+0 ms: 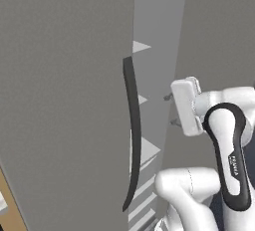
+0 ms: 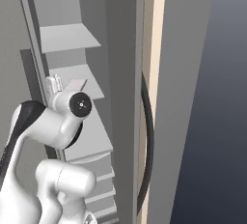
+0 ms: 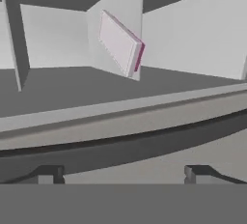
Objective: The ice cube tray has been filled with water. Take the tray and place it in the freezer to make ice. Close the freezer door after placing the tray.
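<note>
Freezer (image 2: 72, 37) stands open ahead of the gripper (image 3: 123, 172): a narrow tall compartment with white shelves stepping down and pale drawer fronts low in the right base view. Ice cube tray (image 3: 119, 44) lies inside it, seen in the hand view beyond the gripper, up and slightly toward the left fingertip side, set back against the compartment's inner corner. It is a thin flat pale pink-lilac slab with a darker magenta edge showing on one short side; it appears tilted in this rolled view, so its true lie on the shelf cannot be settled. Nothing else visible on the shelves.

Gripper: the two dark fingertips (image 3: 48, 174) stand wide apart at the bottom of the hand view, jaws spread, nothing between them. The tray is well apart from them, deeper in. Between tips and tray runs a long pale ledge with a dark band along it, crossing the whole view; which part of the fridge it is cannot be told.

The other fridge door (image 1: 64, 100) is a broad grey slab to the arm's left in the left base view, closed, with its long black curved handle (image 1: 132, 135) running vertically along the edge nearest the hand. The white hand sits just beside the opening, level with the middle shelves.

To the arm's right in the right base view: the open grey freezer door (image 2: 181, 97) edge-on, with its own black curved handle (image 2: 148, 141) and a pale beige strip beside it. Dark blue-grey background beyond
</note>
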